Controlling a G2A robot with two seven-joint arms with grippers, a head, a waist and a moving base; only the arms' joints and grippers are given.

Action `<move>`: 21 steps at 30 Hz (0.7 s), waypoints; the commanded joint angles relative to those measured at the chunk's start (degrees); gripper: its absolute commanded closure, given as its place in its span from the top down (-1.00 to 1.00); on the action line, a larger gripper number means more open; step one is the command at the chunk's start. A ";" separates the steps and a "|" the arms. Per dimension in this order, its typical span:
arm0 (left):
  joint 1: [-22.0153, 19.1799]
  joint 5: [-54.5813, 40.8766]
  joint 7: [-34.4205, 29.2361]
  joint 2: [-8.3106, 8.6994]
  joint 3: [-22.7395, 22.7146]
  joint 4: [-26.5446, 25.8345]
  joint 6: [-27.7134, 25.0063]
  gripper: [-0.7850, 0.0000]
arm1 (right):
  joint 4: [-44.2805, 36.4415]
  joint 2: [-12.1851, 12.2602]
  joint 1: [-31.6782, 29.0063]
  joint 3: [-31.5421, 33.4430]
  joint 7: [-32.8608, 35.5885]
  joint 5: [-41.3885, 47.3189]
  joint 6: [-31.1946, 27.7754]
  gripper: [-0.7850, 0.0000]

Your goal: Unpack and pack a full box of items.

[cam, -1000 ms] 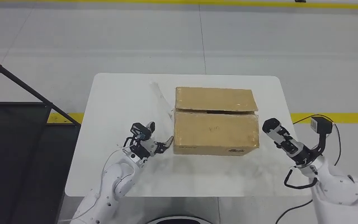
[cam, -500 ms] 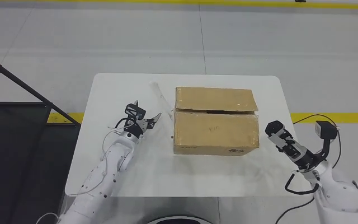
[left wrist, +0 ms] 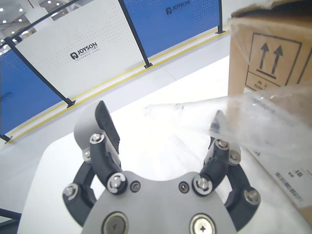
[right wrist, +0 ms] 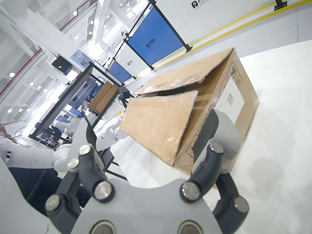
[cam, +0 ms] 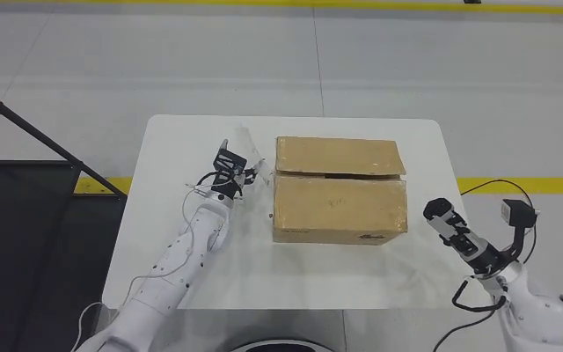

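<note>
White table [cam: 176, 264] held box [cam: 339, 207], flaps ajar; opening step likely. Left gripper [left wrist: 160, 115] released beside clear tape strip [left wrist: 243, 113]; right gripper [right wrist: 151, 122] released. Next: spread flaps.

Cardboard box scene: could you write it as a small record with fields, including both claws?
box: cardboard, on white table
top flaps: ajar, narrow gap between them
tape strip: clear, hangs off one box end, past the left claw
left claw: open, beside that end
right claw: open, near opposite end, not touching
</note>
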 commanded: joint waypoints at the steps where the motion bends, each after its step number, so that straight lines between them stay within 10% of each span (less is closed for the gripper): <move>1: 1.15 -0.42 1.04 0.26 -1.39 -1.13 0.01 1.00 | 0.06 0.04 0.04 -0.06 0.05 0.06 0.01 1.00; 21: 22.56 -1.56 4.94 3.10 -14.39 -17.04 -1.26 1.00 | 3.09 0.75 7.78 -4.08 3.80 2.73 0.30 1.00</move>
